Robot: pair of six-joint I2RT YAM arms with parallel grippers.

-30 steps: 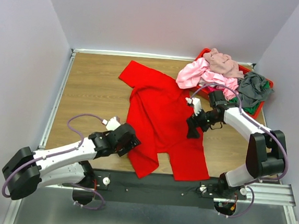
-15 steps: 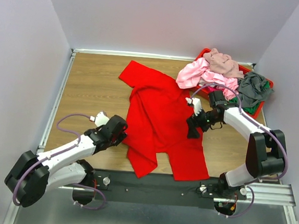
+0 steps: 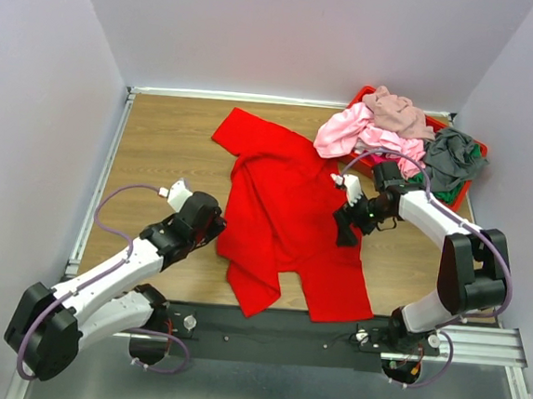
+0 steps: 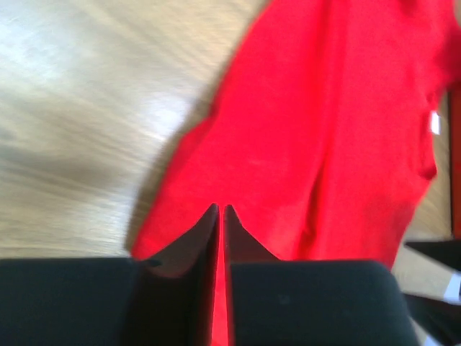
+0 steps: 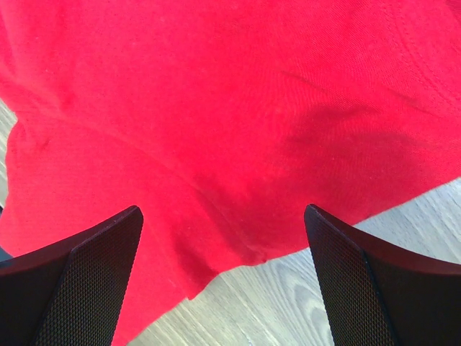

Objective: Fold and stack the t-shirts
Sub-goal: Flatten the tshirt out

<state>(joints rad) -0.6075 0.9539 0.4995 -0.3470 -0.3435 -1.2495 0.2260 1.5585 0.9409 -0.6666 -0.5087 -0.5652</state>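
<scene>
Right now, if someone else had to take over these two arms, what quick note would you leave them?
Left gripper: shut, at the left edge of the red t-shirt; no grasp evident.
Right gripper: open wide, low over that shirt's right side.
The red t-shirt lies spread and rumpled on the table.
The pink shirt, beige shirt and grey shirt are heaped in the red tray, far right corner.
Done: nothing folded or stacked.
Left: fold each shirt, then stack them.
</scene>
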